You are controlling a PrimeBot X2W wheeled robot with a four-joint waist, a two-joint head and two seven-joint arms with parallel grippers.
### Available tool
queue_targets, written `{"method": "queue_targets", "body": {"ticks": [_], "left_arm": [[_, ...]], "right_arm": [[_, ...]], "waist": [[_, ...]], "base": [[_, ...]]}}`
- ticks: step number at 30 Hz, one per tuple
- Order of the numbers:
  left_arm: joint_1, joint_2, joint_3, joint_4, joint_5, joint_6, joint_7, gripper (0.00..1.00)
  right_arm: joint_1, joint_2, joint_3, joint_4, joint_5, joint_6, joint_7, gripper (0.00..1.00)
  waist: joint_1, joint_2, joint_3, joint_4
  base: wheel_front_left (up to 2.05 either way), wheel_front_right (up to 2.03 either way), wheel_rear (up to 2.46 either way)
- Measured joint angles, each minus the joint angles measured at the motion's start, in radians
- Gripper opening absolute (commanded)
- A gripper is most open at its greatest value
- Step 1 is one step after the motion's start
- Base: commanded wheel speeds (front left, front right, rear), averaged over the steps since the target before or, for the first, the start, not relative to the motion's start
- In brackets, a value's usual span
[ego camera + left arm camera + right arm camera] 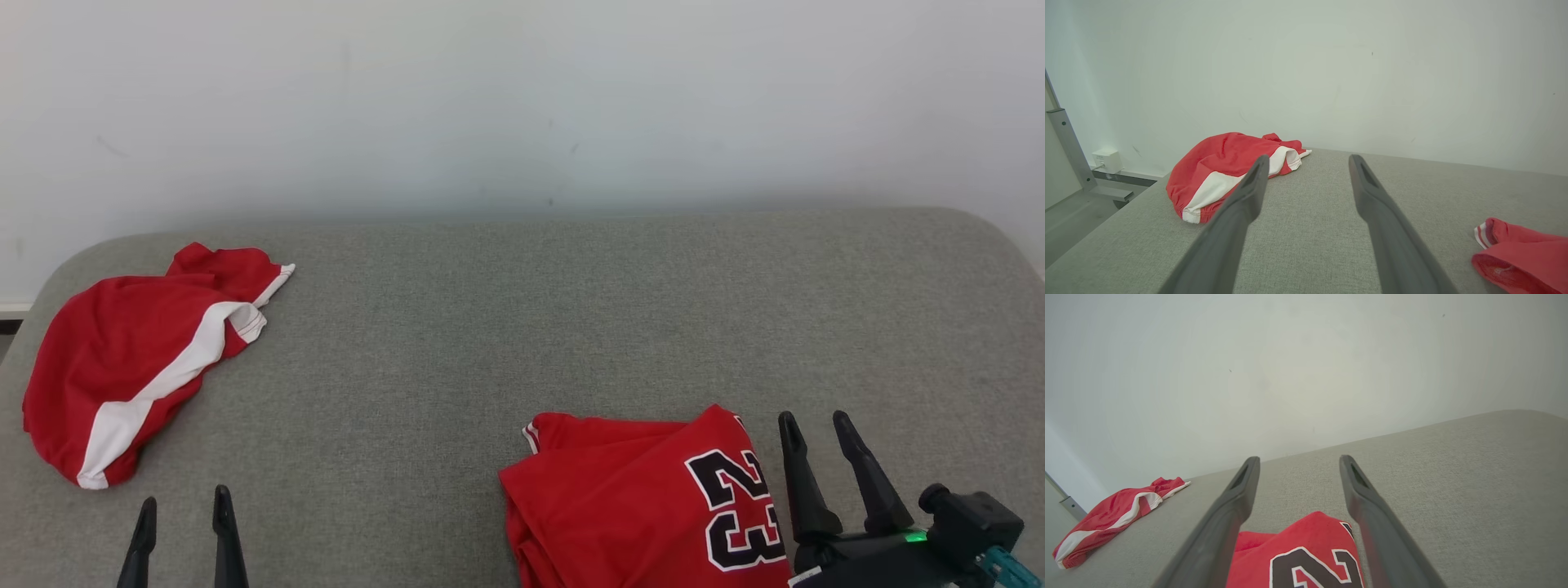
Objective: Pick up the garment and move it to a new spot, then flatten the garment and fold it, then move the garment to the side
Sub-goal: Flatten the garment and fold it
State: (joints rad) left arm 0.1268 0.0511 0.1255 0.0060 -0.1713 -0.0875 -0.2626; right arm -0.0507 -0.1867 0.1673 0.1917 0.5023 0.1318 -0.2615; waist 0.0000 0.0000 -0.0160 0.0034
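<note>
Garment (645, 498), a folded red 23 jersey, lies at the grey cushion's (531, 327) near edge. I see my right gripper (813, 420) spread open just beside it, and my left gripper (184, 496) open too.

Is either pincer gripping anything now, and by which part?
Nothing is held: left pincer and right pincer both stand open; the red jersey lies on the grey cushion.

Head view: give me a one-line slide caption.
Open right hand beside a red number 23 jersey on the grey upholstered surface; red-and-white shorts lie at far left.
</note>
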Motion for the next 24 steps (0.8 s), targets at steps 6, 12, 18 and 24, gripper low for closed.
{"method": "queue_targets", "body": {"ticks": [6,12,18,24], "left_arm": [[0.015,0.000,0.014,-0.012,0.003,0.000,0.000,1.00],[0.022,0.000,0.011,-0.014,0.024,-0.002,0.000,1.00],[0.041,0.001,-0.012,-0.007,0.062,-0.020,0.000,1.00],[0.065,0.035,-0.073,0.006,0.058,-0.037,0.000,1.00]], "right_arm": [[0.084,0.031,-0.068,-0.081,-0.051,0.000,0.000,1.00],[0.133,0.054,-0.096,-0.099,-0.071,0.000,0.000,1.00],[0.143,0.059,-0.098,-0.089,-0.081,0.000,0.000,1.00],[0.150,0.044,-0.081,-0.062,-0.086,0.000,0.000,1.00]], "waist": [[0.0000,0.0000,-0.001,-0.025],[0.0000,0.0000,-0.011,-0.043],[0.0000,0.0000,-0.025,-0.051],[0.0000,0.0000,-0.038,-0.049]], "base": [[0.00,0.00,0.00],[0.00,0.00,0.00],[0.00,0.00,0.00],[0.00,0.00,0.00]]}}
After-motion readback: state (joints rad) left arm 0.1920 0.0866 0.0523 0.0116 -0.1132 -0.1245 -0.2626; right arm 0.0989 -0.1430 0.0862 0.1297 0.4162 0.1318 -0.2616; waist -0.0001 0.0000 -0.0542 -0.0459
